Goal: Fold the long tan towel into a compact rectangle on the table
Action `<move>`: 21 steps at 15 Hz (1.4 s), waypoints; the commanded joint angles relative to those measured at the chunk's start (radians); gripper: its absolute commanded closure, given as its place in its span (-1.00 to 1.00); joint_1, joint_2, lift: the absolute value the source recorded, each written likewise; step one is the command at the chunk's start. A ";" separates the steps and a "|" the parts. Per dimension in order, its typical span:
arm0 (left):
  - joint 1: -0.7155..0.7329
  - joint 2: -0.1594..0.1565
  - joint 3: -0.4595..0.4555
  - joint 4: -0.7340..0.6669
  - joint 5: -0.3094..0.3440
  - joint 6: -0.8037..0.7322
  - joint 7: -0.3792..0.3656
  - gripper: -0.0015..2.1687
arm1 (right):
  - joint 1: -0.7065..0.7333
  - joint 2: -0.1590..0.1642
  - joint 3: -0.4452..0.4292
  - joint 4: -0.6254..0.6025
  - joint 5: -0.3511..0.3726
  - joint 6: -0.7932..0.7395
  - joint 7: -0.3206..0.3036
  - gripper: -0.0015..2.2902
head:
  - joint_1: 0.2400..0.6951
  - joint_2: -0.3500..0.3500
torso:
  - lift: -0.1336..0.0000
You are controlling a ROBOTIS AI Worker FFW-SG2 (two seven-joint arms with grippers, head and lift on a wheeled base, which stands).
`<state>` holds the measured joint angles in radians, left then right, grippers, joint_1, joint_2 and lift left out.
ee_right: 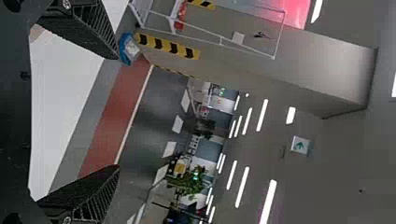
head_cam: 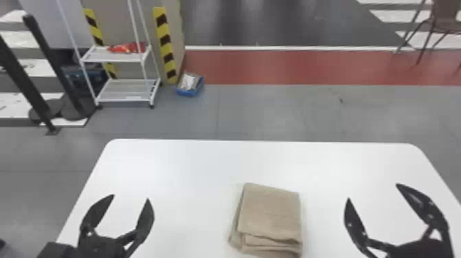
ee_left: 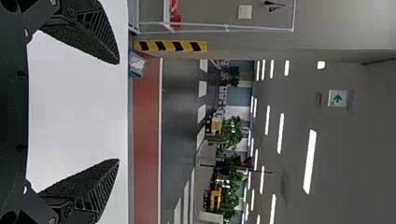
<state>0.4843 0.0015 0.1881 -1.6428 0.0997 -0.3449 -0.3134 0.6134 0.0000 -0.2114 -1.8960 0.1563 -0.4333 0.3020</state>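
you have the tan towel (head_cam: 271,212) folded into a compact, layered stack on the white desk (head_cam: 171,168), between your two grippers and touching neither. your left gripper (head_cam: 130,197) has its fingers spread, with nothing between them; your right gripper (head_cam: 373,191) is spread and empty too. in the right wrist view, the tan patch near one finger is probably the towel's edge, though it's blurred.
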 commanded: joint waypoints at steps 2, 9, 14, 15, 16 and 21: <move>0.016 -0.004 -0.009 -0.002 -0.021 -0.030 0.005 -0.87 | -0.011 0.001 0.001 0.035 -0.029 -0.012 0.000 -0.95 | 1.00 0.09 | 1.00; 0.048 -0.004 -0.024 -0.028 -0.041 -0.030 0.014 -0.87 | -0.024 0.001 0.027 0.029 -0.070 0.126 -0.015 -0.93 | 1.00 0.00 | 1.00; 0.062 -0.004 -0.022 -0.046 -0.041 -0.030 0.013 -0.87 | -0.024 0.001 0.040 0.023 -0.069 0.184 -0.031 -0.93 | 1.00 0.01 | 1.00; 0.063 -0.004 -0.022 -0.046 -0.041 -0.030 0.013 -0.87 | -0.024 0.001 0.046 0.023 -0.069 0.190 -0.032 -0.93 | 1.00 0.01 | 1.00; 0.065 -0.004 -0.022 -0.049 -0.041 -0.030 0.011 -0.87 | -0.024 0.001 0.052 0.023 -0.064 0.193 -0.038 -0.93 | 1.00 0.01 | 1.00; 0.076 -0.004 -0.016 -0.063 -0.041 -0.027 0.007 -0.87 | -0.024 0.001 0.069 0.015 -0.054 0.215 -0.043 -0.93 | 1.00 0.06 | 1.00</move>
<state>0.5573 0.0015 0.1708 -1.7012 0.0583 -0.3748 -0.3064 0.5890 0.0000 -0.1455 -1.8771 0.1016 -0.2275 0.2591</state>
